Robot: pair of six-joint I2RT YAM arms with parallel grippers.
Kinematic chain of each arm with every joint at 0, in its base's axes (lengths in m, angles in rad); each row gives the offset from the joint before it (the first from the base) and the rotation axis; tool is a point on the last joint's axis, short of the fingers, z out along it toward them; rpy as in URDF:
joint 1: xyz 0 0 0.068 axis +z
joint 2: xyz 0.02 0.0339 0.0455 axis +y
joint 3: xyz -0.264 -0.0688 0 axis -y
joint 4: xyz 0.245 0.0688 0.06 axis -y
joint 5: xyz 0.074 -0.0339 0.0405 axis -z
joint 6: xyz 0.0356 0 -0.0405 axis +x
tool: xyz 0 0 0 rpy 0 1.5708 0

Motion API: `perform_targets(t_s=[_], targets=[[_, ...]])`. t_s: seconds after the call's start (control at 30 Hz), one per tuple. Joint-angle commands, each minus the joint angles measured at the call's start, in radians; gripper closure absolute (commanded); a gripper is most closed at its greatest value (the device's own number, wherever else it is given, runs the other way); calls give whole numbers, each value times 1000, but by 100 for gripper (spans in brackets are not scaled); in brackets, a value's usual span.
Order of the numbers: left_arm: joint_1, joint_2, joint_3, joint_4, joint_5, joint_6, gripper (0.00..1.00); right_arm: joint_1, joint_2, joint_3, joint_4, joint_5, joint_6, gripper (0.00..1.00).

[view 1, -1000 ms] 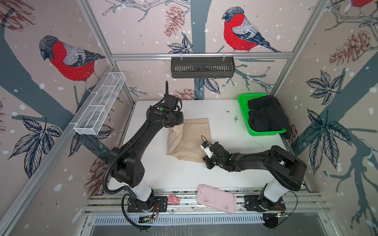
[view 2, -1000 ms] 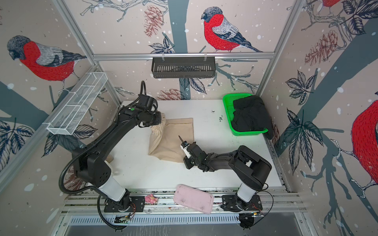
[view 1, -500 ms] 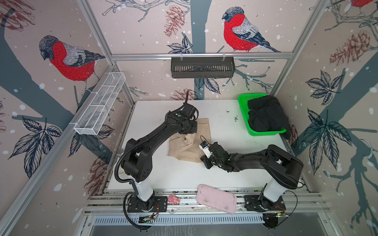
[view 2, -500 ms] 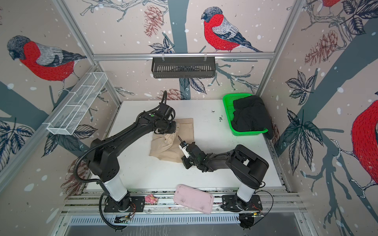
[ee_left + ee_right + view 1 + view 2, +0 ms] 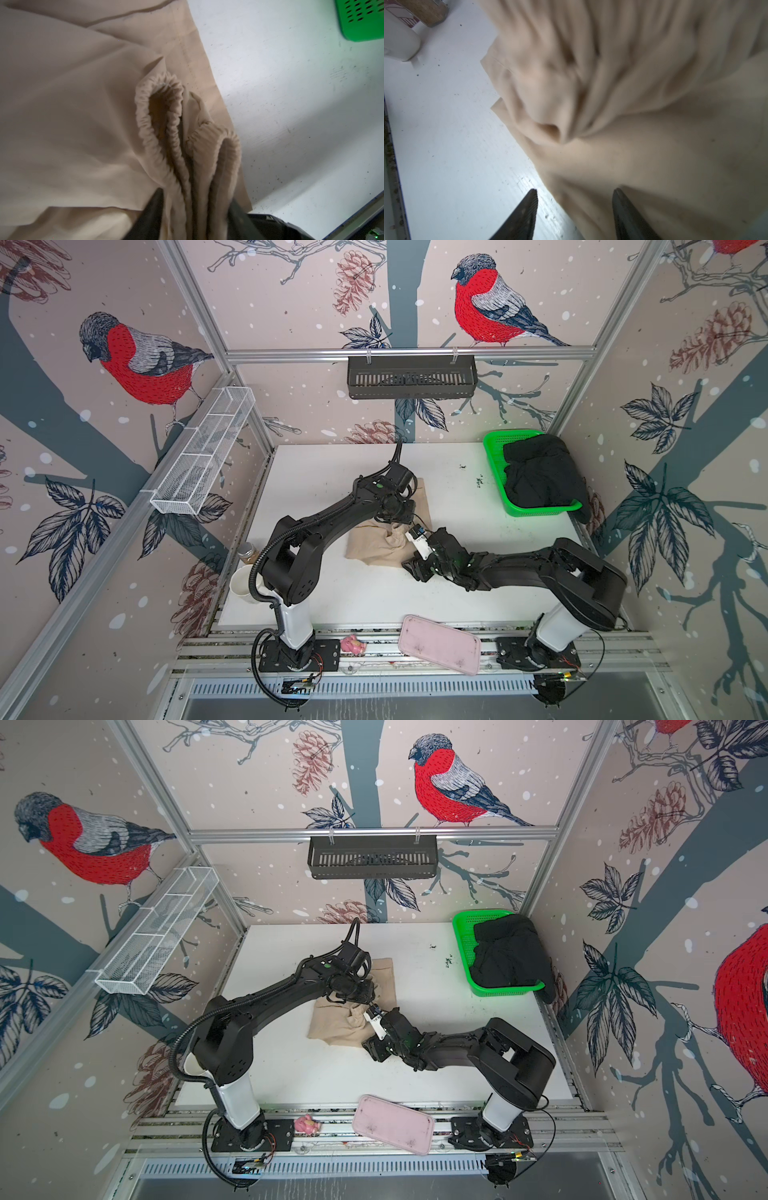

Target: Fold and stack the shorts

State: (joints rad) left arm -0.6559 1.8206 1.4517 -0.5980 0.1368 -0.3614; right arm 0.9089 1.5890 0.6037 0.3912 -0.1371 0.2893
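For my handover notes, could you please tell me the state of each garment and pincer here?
beige shorts: rumpled on the table, waistband bunched.
black shorts: crumpled, heaped in the green basket.
left pincer: open, waistband between its jaws.
right pincer: open at the beige shorts' edge.

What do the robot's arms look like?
The left arm and right arm are chunky black tubes on white bases, each with a tiny green light. A ribbed black cable loops along the left one. Tool fingers are dark, pointed, ridged.
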Motion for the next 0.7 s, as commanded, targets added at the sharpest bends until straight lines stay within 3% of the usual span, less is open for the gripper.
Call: perform_targets(t_s=[0.0,0.03,0.13,0.33,0.43,0.53,0.67], targets=[[-7,-22,11,57,56,25,20,-14,-86,-30,-31,-29,25,39],[-6,-24,19,53,53,29,12,-20,-128,-41,-50,-29,35,38],[-1,-27,67,19,6,32,4,-41,-253,-62,-134,-23,60,37],[90,-101,130,-59,-99,-2,3,-104,-426,2,-291,65,18,50],[186,-208,30,-14,-108,-31,3,-116,-378,84,-281,61,-3,62],[260,-315,-99,46,-107,-34,3,-117,-243,195,-299,24,-38,64],[278,-451,-274,146,-131,-25,3,-114,-50,293,-294,6,-79,62]])
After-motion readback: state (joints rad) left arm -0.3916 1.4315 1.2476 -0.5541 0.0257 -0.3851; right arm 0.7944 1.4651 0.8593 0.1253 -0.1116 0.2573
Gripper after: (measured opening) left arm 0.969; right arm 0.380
